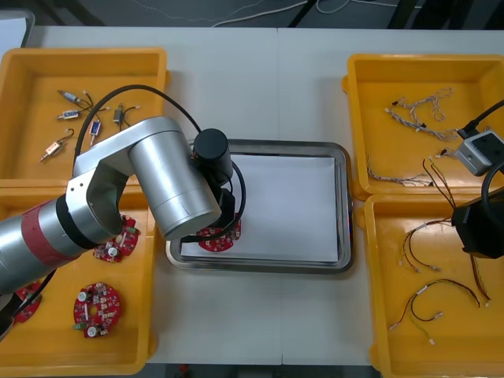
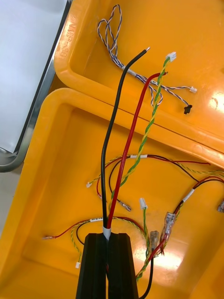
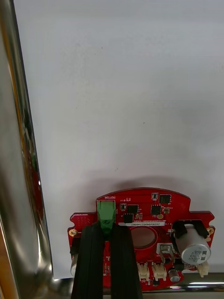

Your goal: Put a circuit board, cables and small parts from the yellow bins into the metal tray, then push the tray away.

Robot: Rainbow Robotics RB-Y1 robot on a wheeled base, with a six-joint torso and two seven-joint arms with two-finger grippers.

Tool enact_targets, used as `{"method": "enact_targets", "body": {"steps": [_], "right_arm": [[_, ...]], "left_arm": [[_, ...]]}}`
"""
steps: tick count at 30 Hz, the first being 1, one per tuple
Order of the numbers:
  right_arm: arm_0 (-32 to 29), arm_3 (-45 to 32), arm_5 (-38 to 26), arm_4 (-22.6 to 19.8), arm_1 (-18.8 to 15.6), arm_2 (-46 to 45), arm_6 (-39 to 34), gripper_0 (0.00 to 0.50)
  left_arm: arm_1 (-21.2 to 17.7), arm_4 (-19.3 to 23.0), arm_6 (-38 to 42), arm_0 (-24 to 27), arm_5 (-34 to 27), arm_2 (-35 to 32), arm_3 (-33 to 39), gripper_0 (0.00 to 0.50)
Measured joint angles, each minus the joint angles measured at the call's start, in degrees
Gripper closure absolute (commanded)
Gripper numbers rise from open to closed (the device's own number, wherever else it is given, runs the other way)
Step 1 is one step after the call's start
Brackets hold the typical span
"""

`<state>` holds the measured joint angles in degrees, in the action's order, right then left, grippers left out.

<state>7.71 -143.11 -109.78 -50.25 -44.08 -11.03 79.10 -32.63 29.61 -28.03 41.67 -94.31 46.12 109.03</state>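
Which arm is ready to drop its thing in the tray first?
Left. The left gripper, shut on the circuit board, is over the metal tray; the right gripper holds cables above a yellow bin.

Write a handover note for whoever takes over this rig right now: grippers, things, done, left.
Left gripper: shut on a circuit board, over the metal tray's white inside, at its near left corner.
Right gripper: shut on a black and red cable, over the near right bin.
Done: nothing released in the tray yet.
Left: release the board, bring the cable, add small metal parts from the far left bin, push the tray away.
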Motion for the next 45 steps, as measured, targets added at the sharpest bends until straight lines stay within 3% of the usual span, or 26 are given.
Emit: {"method": "enact_targets", "body": {"steps": [19,20,21,22,24,26,27,28,30,40,45], "right_arm": [[0.00,0.05,0.00,0.02,0.19,0.00,0.00,0.500],[0.00,0.05,0.00,0.02,0.19,0.00,0.00,0.500],[0.00,0.05,0.00,0.02,0.19,0.00,0.00,0.500],[0.00,0.05,0.00,0.02,0.19,0.00,0.00,0.500],[0.00,0.05,0.00,0.02,0.19,0.00,0.00,0.500],[0.00,0.06,0.00,0.02,0.19,0.00,0.00,0.500],[0.00,0.06,0.00,0.02,0.19,0.00,0.00,0.500],[0.00,0.06,0.00,0.02,0.19,0.00,0.00,0.500],[0.00,0.07,0.00,0.03,0.19,0.00,0.00,0.500],[0.00,0.08,0.00,0.03,0.20,0.00,0.00,0.500],[0.00,0.10,0.00,0.03,0.20,0.00,0.00,0.500]], "left_arm": [[0.00,-1.82,0.00,0.00,0.00,0.33,-0.15,0.496],[0.00,-1.90,0.00,0.00,0.00,0.33,-0.15,0.465],[0.00,-2.06,0.00,0.00,0.00,0.34,-0.16,0.372],[0.00,-2.20,0.00,0.00,0.00,0.35,-0.16,0.324],[0.00,-2.52,0.00,0.00,0.00,0.41,-0.16,0.280],[0.00,-2.75,0.00,0.00,0.00,0.47,-0.16,0.187],[0.00,-2.79,0.00,0.00,0.00,0.47,-0.16,0.092],[0.00,-2.82,0.00,0.00,0.00,0.47,-0.16,0.033],[0.00,-2.86,0.00,0.00,0.00,0.47,-0.16,0.000],[0.00,-3.22,0.00,0.00,-0.24,0.46,0.06,0.000],[0.00,-1.83,0.00,0.00,-3.72,-0.66,2.00,0.000]]}}
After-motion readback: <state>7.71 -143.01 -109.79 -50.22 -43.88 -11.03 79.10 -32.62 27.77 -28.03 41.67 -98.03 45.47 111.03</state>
